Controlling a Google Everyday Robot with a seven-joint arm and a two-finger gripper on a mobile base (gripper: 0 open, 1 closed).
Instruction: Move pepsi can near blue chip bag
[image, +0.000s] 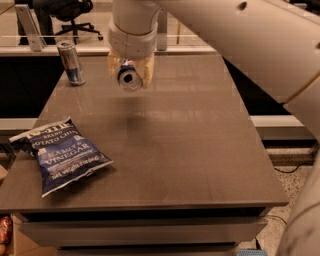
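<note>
My gripper (130, 75) hangs above the back middle of the table, shut on the pepsi can (129, 77). The can lies on its side between the tan fingers (148, 70), silver end facing the camera, held clear of the table top with its shadow below it. The blue chip bag (61, 154) lies flat at the table's front left, dark blue with a white top band and white lettering. The can is well behind and to the right of the bag.
A taller slim silver-and-blue can (71, 63) stands upright at the back left corner of the brown table (200, 150). My white arm (240, 35) spans the upper right. Office chairs and a railing are beyond the table's far edge.
</note>
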